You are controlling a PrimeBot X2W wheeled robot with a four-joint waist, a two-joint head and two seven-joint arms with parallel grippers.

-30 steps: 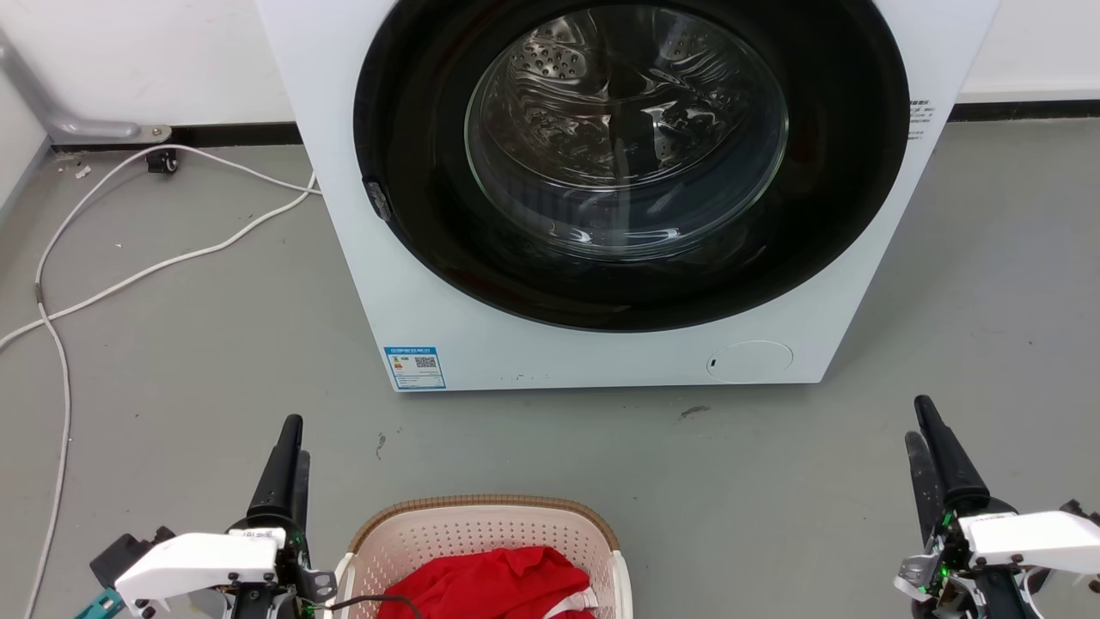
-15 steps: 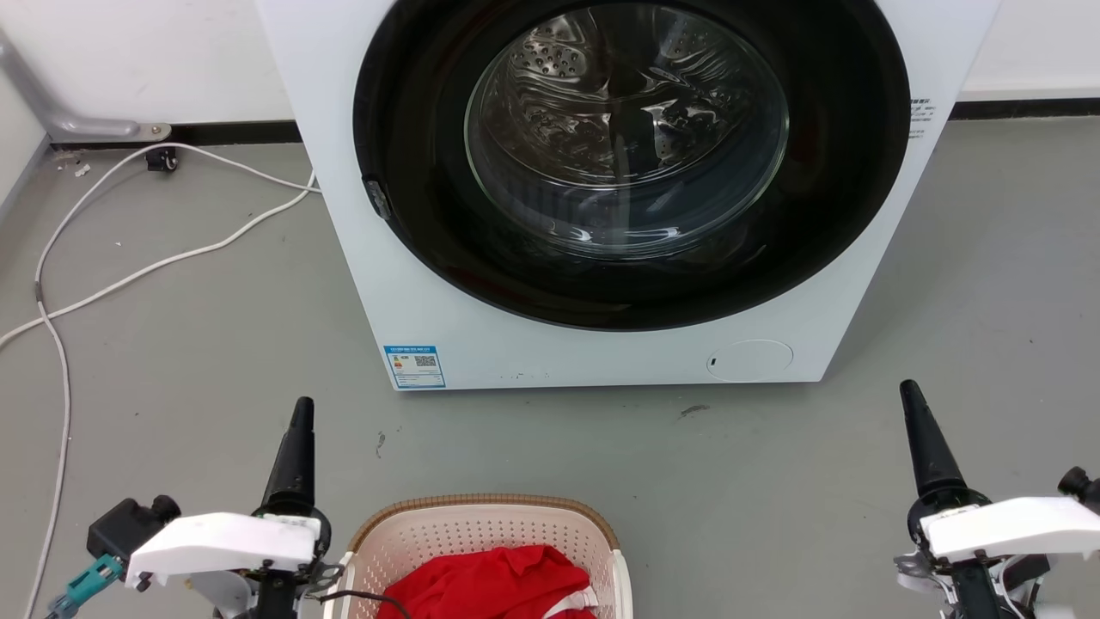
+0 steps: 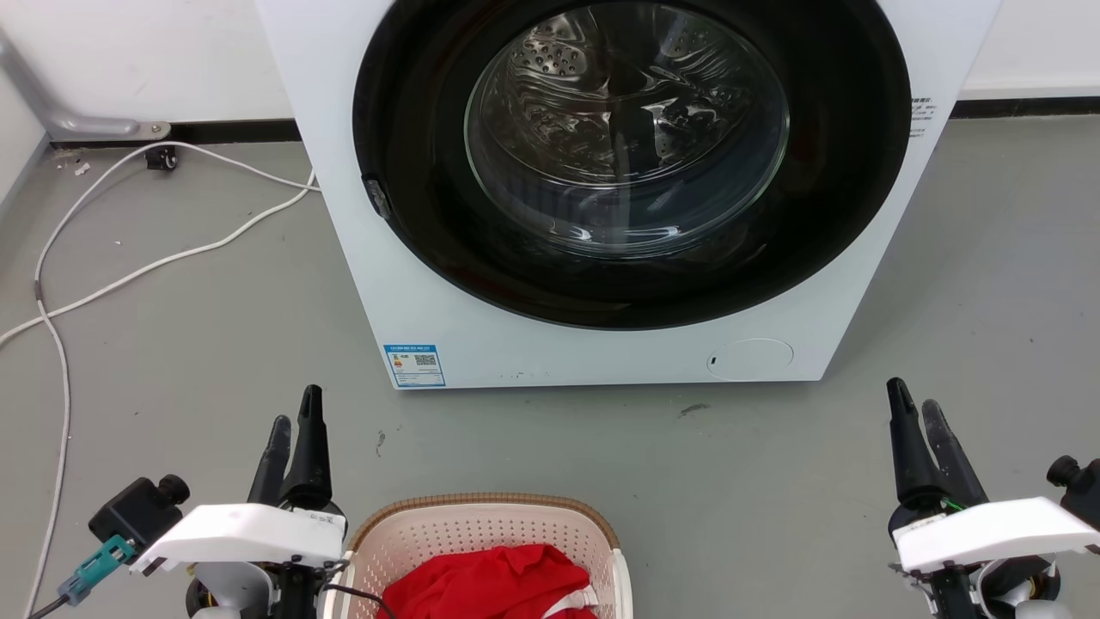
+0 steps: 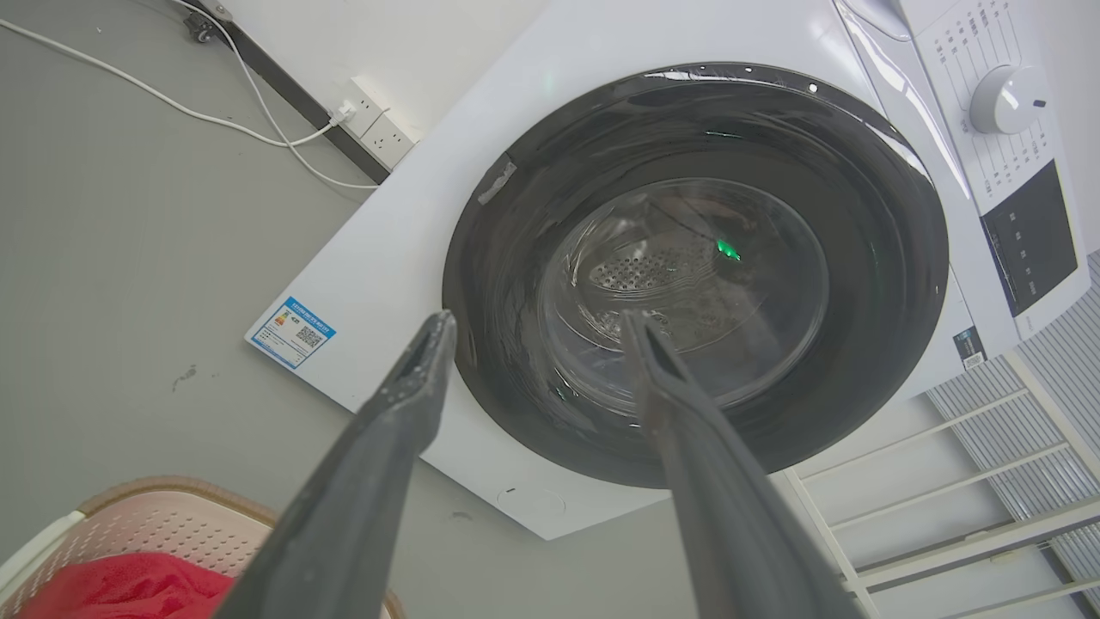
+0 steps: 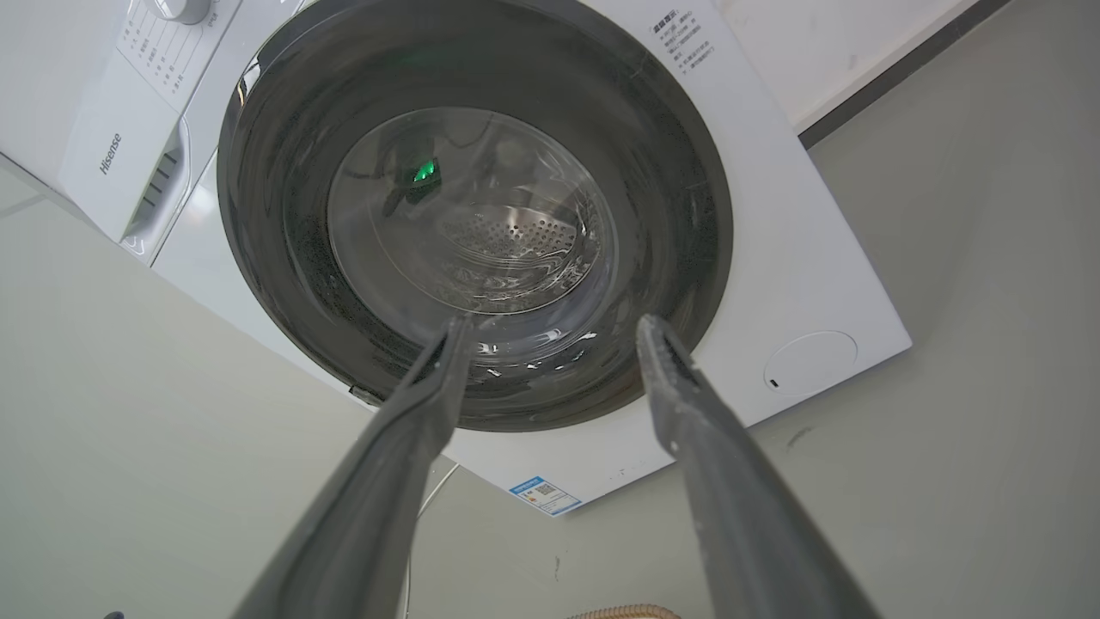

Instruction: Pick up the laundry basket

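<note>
The washing machine (image 5: 773,258) bears the brand name Hisense on its upper panel; its blue sticker (image 3: 414,366) is illegible.

You'll find the laundry basket (image 3: 481,526) standing upright on the grey floor (image 3: 215,361) at the bottom middle of the head view, with its near part cut off by the frame edge. It has cream perforated walls, a brown woven-look rim and white side handles, and a red cloth (image 3: 490,580) lies heaped inside.
</note>
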